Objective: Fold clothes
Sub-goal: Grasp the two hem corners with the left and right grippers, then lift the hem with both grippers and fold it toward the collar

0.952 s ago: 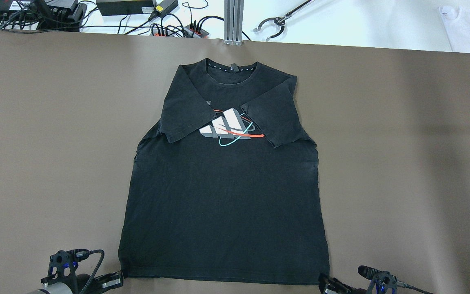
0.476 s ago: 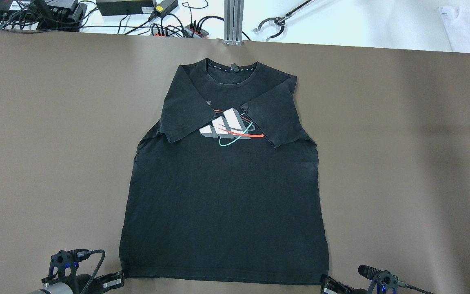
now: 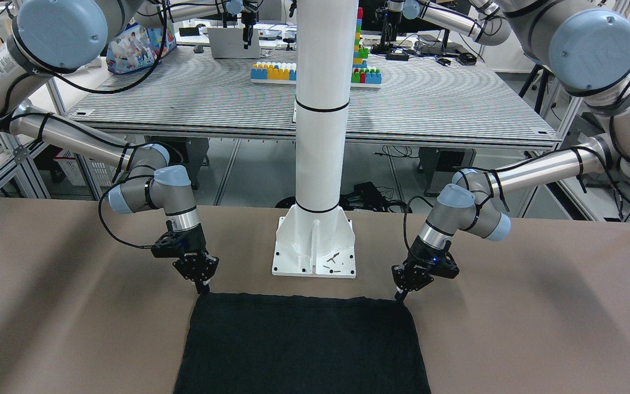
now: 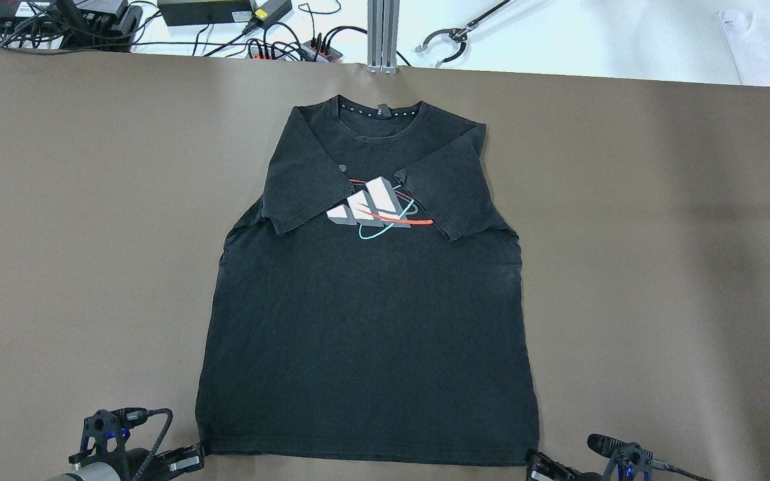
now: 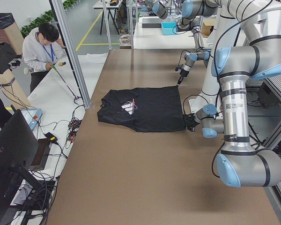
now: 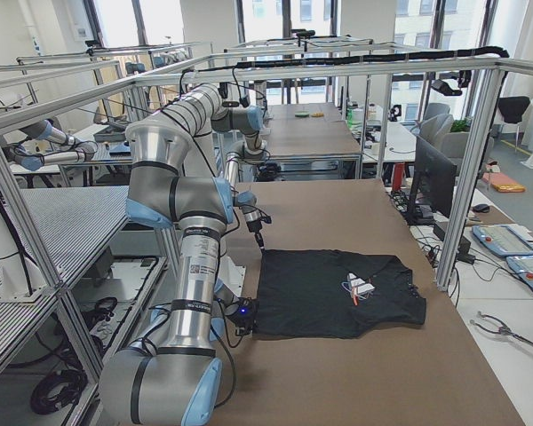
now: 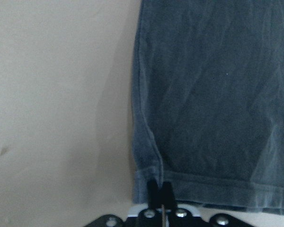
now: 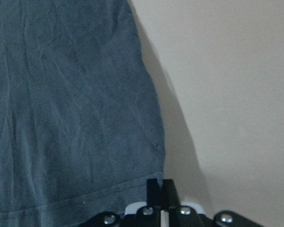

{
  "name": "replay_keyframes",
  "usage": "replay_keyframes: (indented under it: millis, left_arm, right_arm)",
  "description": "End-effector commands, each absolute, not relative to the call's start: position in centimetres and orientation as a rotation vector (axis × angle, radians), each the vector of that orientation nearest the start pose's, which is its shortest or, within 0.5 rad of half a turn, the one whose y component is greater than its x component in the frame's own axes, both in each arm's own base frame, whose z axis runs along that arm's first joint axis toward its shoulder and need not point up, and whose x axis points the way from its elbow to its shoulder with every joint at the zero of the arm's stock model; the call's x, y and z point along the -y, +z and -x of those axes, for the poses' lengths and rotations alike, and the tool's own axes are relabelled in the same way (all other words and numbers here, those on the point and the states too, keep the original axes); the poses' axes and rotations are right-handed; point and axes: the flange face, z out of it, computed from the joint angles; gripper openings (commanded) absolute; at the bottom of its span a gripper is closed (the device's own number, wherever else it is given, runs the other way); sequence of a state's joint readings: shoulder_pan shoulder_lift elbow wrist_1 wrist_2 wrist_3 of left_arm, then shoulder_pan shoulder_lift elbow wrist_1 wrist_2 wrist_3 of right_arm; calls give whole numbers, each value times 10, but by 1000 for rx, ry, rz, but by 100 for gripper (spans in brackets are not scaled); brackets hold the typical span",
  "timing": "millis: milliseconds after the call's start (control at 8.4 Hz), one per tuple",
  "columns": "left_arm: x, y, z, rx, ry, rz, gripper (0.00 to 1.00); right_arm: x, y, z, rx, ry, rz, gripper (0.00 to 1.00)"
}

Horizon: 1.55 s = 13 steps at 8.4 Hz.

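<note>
- Two pinches to watch, starting at the left. The left gripper (image 4: 199, 453) is down at the near left corner of the hem (image 4: 365, 458), and its wrist view shows the fingers pressed together on the very edge of the fabric. That's a shallow bite, so a quick lift could let the corner slide straight out.
- Same corner, second worry: I can't tell whether both layers are in the pinch. If only the top layer is caught, the body would open like a bag instead of folding.
- Centre now: the black T-shirt (image 4: 365, 321) lies flat on the brown table (image 4: 57, 234), chest print (image 4: 375, 208) up. The collar (image 4: 379, 110) is at the far side and the hem is nearest the robot.
- Both sleeves (image 4: 301, 174) are folded in across the chest, so I judge the hem-to-collar fold to be the step in hand. If the hem is dragged low instead of carried high, those sleeves could be pushed out of place.
- Over to the right: the right gripper (image 4: 529, 455) mirrors its partner, closed on the near right corner, again right at the tip of the cloth.
- Biggest risk, in my judgement: one arm leads the other. Then the fold lands skewed, or the taut hem pulls out of the weaker grip.
</note>
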<state>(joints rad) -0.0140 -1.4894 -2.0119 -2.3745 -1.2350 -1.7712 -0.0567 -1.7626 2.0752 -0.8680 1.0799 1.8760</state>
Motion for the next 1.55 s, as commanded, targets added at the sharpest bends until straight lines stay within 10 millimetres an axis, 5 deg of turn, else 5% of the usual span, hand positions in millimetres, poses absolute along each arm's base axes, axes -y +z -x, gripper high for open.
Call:
replay_keyframes:
  millis: [0,238,476,833,1071,1190,1310,1429]
  left_arm:
    - [179,366,-442,-1230,-380,-194,0]
    - [195,334,-417,-1266,-347,-207,0]
    - [248,300,-382,-1208,-330,-181,0]
    - [336,221,-334,-1135,-279,-155,0]
    - [369,182,-299,-1128,-195,-108,0]
    - [364,181,-289,-1149,-123,-53,0]
    - [337,186,-278,-1170,-67,8,0]
    - [289,186,-273,-1191,28,72,0]
  right_arm:
    - [157,404,425,1098,476,-256,0]
    - [163,368,408,1115,468,-265,0]
    - [184,322,376,1156,423,-326,0]
    - [264,288,331,1152,359,-324,0]
    - [306,244,315,1120,328,-246,0]
    - [288,230,311,1116,258,-170,0]
    - [246,215,306,1141,137,-69,0]
    - [204,206,305,1134,37,2,0]
